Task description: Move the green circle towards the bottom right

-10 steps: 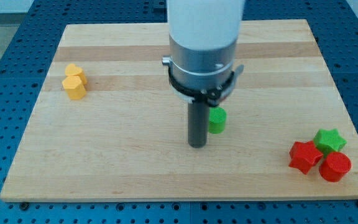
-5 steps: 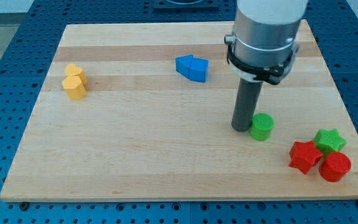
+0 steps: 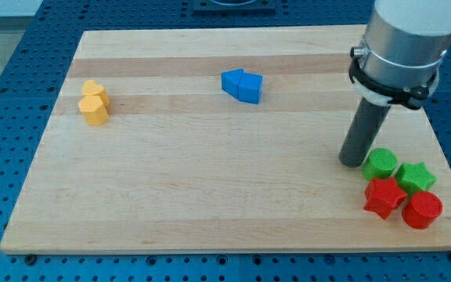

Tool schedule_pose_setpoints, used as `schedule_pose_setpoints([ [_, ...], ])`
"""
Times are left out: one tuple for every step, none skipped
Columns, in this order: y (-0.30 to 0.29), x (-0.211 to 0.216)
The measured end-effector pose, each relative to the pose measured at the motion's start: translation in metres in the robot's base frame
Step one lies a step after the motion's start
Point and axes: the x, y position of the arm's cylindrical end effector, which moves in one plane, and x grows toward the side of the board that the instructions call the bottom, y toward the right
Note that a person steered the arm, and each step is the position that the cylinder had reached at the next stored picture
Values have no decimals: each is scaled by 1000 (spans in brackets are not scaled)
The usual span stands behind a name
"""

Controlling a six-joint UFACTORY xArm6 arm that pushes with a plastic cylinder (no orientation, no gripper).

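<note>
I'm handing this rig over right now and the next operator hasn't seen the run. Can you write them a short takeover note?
Tool: my tip is down on the board, right beside the green circle on its left side in the view.
Blocks: the green circle sits at the view's bottom right, against the green star and the red star; a red cylinder is just below.
Done: the green circle has reached the bottom-right cluster.
Left: little or nothing; probably just back the tip off.

The lower right of the frame is crowded: green circle (image 3: pixel 380 164), green star (image 3: pixel 416 176), red star (image 3: pixel 384 197) and red cylinder (image 3: pixel 422 210) sit bunched together. Blue blocks (image 3: pixel 242 84) and yellow blocks (image 3: pixel 94 103) are obstacles farther up.
</note>
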Motion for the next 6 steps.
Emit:
schedule_pose_setpoints([
  [0,-8],
  [0,-15],
  [0,-25],
  [0,-30],
  [0,-31],
  [0,-31],
])
